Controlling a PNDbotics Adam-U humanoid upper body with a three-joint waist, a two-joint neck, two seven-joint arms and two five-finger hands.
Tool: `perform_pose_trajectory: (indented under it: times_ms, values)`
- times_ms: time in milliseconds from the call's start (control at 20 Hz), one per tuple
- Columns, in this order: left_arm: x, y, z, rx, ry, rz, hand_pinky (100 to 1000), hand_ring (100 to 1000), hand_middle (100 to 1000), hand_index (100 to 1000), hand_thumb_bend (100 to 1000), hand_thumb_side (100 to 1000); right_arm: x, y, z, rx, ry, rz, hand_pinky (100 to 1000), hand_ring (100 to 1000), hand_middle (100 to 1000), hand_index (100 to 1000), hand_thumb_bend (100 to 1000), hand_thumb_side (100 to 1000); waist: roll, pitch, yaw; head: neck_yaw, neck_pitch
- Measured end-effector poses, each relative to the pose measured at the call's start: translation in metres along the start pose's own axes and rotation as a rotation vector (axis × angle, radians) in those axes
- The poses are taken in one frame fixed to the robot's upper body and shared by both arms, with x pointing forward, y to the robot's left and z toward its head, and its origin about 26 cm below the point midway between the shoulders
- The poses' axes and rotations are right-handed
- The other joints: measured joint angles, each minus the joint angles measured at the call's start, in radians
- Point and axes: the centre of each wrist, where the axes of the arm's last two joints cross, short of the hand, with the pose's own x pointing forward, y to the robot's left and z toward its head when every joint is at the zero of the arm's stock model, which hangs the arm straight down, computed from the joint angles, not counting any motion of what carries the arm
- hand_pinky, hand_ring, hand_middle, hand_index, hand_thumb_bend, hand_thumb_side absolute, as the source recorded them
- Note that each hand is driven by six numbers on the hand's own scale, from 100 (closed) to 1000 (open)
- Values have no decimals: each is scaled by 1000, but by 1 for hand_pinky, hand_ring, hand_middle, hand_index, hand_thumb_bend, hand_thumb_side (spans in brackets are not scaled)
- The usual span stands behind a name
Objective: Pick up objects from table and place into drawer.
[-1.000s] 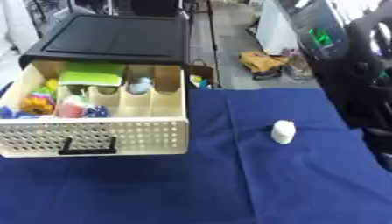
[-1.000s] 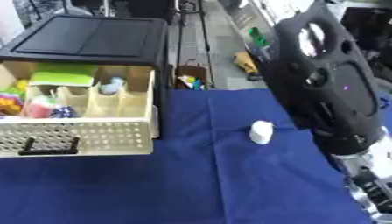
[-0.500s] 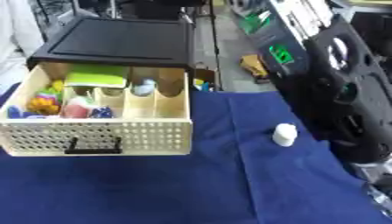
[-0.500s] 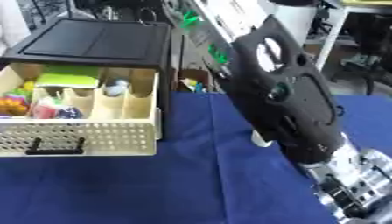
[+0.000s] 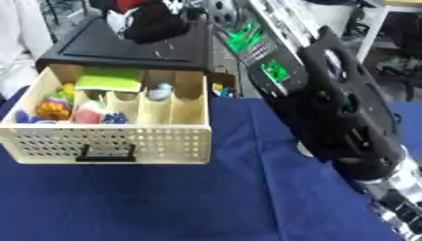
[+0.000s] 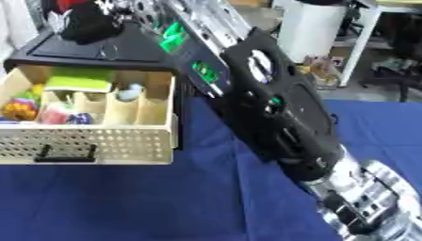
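One arm fills most of both views: the right arm [image 6: 272,108], black and bulky, runs from the top centre down to the lower right corner. It ends at the top in silver parts that I take to be the right hand [image 6: 371,212]. The hand is partly cut off by the frame edge and blurred, so I cannot tell whether it is released, clenched or holding something. The left hand shows in neither view.

The drawer [image 5: 107,141] stands pulled out of a black cabinet [image 5: 124,44] at the left, its perforated cream front and dark handle [image 5: 105,154] facing the camera. It already holds several things in its compartments: a green pad [image 5: 111,77] at the back, an orange lump [image 5: 51,109] at the left and a pale blue piece [image 5: 161,90] further right. The right compartments look mostly free. A dark bundle [image 5: 152,21] with a touch of red shows above the cabinet, though I cannot tell whether the right hand has hold of it.

No loose object shows plainly on the blue cloth [image 5: 165,202]. The arm covers the cloth to the right of the drawer, so anything lying there is hidden.

The step in hand may be carrying the dark bundle over the cabinet to the drawer, but the views do not settle it. If so, the next move calls for bringing it from above the cabinet to over the open drawer. It would then go down into one of the free compartments.
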Motion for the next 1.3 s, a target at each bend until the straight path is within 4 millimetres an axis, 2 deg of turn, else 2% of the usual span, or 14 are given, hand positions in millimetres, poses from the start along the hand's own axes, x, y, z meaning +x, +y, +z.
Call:
perform_pose_trajectory:
  times_ms: [350, 600, 750, 900, 1150, 1300]
  values:
    - [0, 0, 0, -3, 1, 0, 423, 546, 646, 820, 528, 1000, -4, 15, -5, 86, -13, -12, 100, 400, 234, 327, 100, 542, -1, 5, 2, 2, 0]
    - [0, 0, 0, -5, 1, -1, 422, 546, 646, 820, 528, 1000, -8, 23, -7, 148, -24, -2, 122, 443, 298, 395, 100, 599, -1, 10, -1, 3, 0]
    - [0, 0, 0, -5, 1, -1, 421, 546, 646, 820, 527, 1000, -10, 25, -7, 186, -42, -8, 168, 492, 354, 468, 228, 663, 1, 14, -3, 5, 0]
    - [0, 0, 0, -5, 1, -1, 420, 546, 645, 820, 527, 1000, -12, 25, -6, 220, -60, -16, 270, 580, 449, 597, 323, 694, 2, 15, -7, 7, 0]
    - [0, 0, 0, -7, 0, -3, 420, 546, 645, 820, 529, 1000, -16, 26, -5, 255, -67, -16, 393, 677, 548, 713, 407, 695, 2, 15, -10, 7, 0]
    - [0, 0, 0, -7, 0, -4, 419, 546, 645, 820, 528, 1000, -18, 25, -4, 271, -69, -14, 407, 690, 568, 737, 434, 697, 3, 16, -14, 7, 0]
